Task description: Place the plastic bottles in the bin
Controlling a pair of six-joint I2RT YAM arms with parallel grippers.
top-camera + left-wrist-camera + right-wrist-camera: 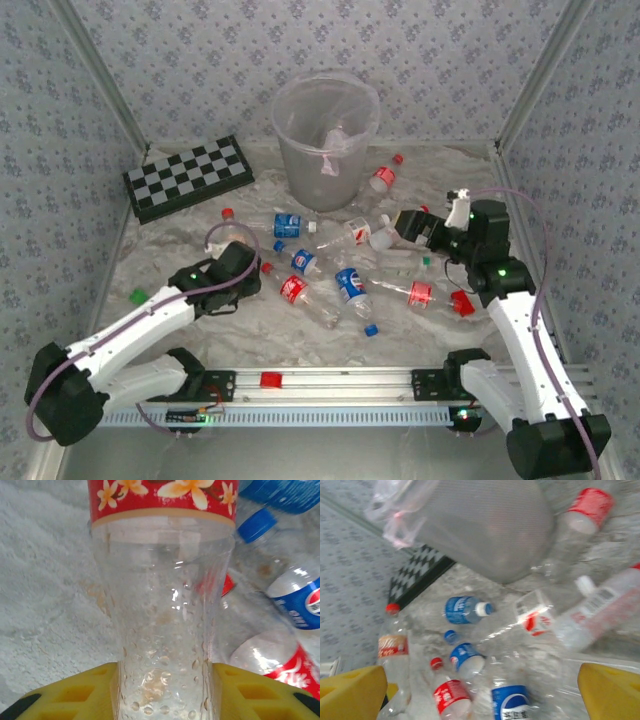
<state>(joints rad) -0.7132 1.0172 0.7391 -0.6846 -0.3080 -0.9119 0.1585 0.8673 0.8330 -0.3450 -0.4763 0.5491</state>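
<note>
My left gripper (165, 692) is closed on the clear lower body of a red-flower-label bottle (162, 605), with 1 yellow finger (75, 695) pressed against each side, low over the pale table (45, 580). My right gripper (403, 227) hovers with jaws wide apart, holding nothing, above the other plastic bottles (350, 285). These lie scattered in front of the bin (300, 165), which stands upright at the back, near a chessboard (188, 178).

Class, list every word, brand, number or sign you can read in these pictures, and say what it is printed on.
No word or number is legible.
Round red-white-blue emblem, no letters: blue-label bottle.
White marks, too blurred: red-label bottle.
Flowers only, no letters: flower-label bottle.
</note>
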